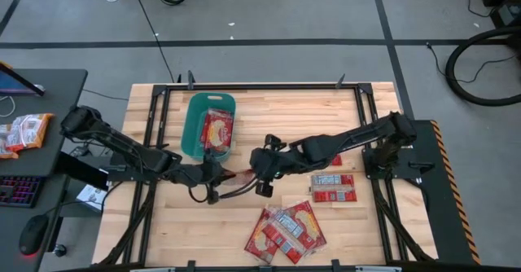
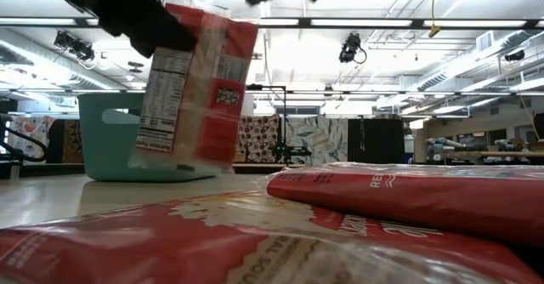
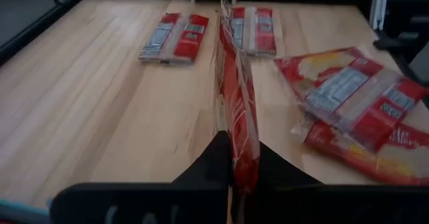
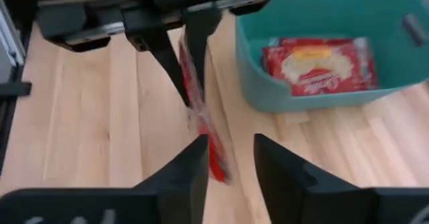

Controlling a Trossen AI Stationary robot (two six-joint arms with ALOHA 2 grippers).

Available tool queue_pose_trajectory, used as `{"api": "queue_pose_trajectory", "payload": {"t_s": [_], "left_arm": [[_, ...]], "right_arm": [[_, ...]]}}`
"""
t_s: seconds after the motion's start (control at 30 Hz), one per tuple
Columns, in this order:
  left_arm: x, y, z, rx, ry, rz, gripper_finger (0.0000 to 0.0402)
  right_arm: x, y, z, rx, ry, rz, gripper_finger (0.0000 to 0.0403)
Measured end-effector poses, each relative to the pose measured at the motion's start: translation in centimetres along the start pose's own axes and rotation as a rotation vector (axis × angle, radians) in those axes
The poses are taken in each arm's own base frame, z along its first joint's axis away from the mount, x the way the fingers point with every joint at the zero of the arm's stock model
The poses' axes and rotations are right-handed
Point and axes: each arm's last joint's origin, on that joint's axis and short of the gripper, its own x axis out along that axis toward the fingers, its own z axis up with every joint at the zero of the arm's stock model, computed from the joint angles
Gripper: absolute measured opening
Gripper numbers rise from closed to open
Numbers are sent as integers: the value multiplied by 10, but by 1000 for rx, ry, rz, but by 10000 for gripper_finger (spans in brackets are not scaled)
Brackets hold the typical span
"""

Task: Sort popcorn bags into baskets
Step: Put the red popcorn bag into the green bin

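Observation:
One red popcorn bag (image 1: 241, 174) (image 2: 195, 88) is in the air between my two grippers, near the table's middle. My left gripper (image 1: 216, 174) (image 3: 236, 174) is shut on it. My right gripper (image 1: 259, 173) (image 4: 228, 163) is open, with its fingers on either side of the bag's other end (image 4: 213, 158); whether they touch it I cannot tell. The teal basket (image 1: 191, 125) (image 4: 281, 93) stands just beyond, toward the far edge. At least two popcorn bags lie stacked inside it. My left gripper pinches the bag's left end (image 3: 240, 158) between its two fingers, coming level from the table's left. The bag stands on edge, its flat faces upright, and reaches away from the fingers toward my right gripper. In the low view it hangs clear of the table.
Two popcorn bags (image 1: 334, 187) lie flat right of the grippers. A loose pile of several (image 1: 285, 227) (image 3: 355, 103) lies toward the near edge. Black frame rails (image 1: 155, 117) border the wooden table. A side desk at the left holds orange packets (image 1: 24, 132).

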Motion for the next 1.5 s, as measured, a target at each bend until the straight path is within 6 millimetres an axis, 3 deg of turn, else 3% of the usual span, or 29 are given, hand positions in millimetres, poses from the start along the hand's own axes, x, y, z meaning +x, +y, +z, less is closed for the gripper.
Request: {"api": "queue_pose_trajectory", "payload": {"t_s": [0.17, 0.33, 0.47, 0.63, 0.83, 1.03, 1.17, 1.5], "left_arm": [[-20, 7, 15, 88, -67, -12, 21], [-49, 16, 43, 226, -188, 4, 22], [-69, 26, 60, 335, -274, 80, 22], [-84, 39, 64, 498, -270, 252, 22], [-80, 59, 56, 709, -99, 395, 22], [-71, 85, 36, 854, 204, 449, 23], [-68, 98, 26, 1026, 361, 365, 23], [-51, 118, 16, 1355, 568, 188, 23]], "right_arm": [[-37, 1, 8, 2, -96, -35, 157], [-57, 5, 3, -22, -128, -152, 160], [-60, 11, -5, -38, -116, -232, 160], [-46, 14, -25, -34, -83, -297, 160], [-28, 15, -46, -18, -68, -301, 160], [-22, 22, -54, -1, -100, -272, 159], [-21, 25, -53, -6, -118, -244, 159], [-21, 27, -52, -36, -116, -205, 159]]}}
